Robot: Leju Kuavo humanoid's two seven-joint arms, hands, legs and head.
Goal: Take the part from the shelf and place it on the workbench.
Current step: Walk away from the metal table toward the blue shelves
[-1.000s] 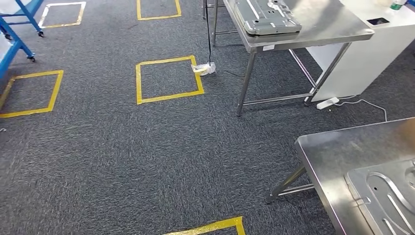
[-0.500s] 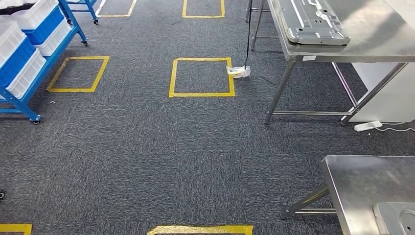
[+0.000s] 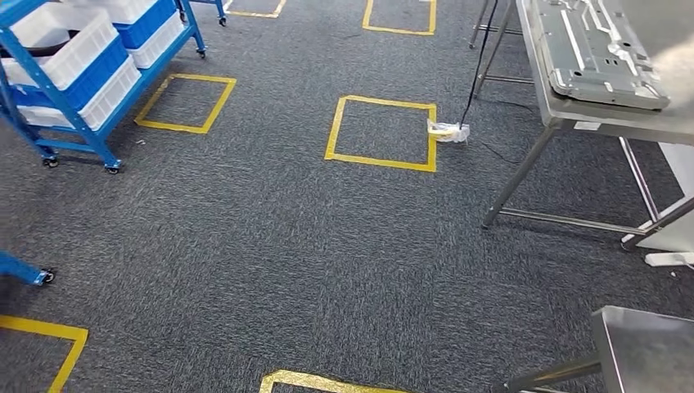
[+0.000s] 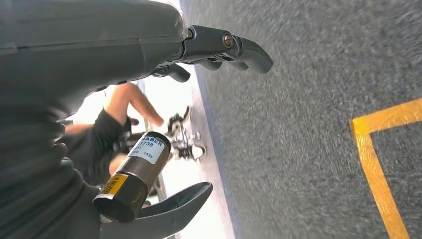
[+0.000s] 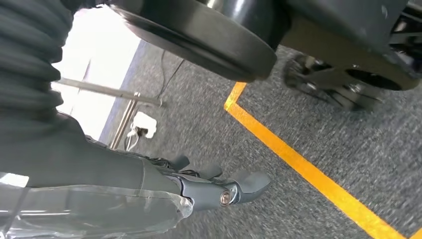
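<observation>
A blue shelf cart (image 3: pixel 85 129) stands at the far left in the head view, loaded with white and blue bins (image 3: pixel 78 42); what lies in them is hidden. A steel workbench (image 3: pixel 607 121) stands at the far right with a grey sheet-metal panel (image 3: pixel 601 49) on it. My left hand (image 4: pixel 149 45) hangs over the carpet with its fingers apart and nothing in it. My right hand (image 5: pixel 199 186) also hangs low, fingers stretched out and holding nothing.
Yellow tape squares (image 3: pixel 380 161) mark the dark carpet. A black cable ends in a taped bundle (image 3: pixel 448 131) by the workbench leg. A second steel table's corner (image 3: pixel 646 344) sits at the lower right. Another blue frame's wheel (image 3: pixel 42 276) is at the left. A person (image 4: pixel 107 134) crouches behind my left hand.
The camera has swung to the left: the workbench and the near table slid toward the right edge, and the blue shelf cart came into view at the left.
</observation>
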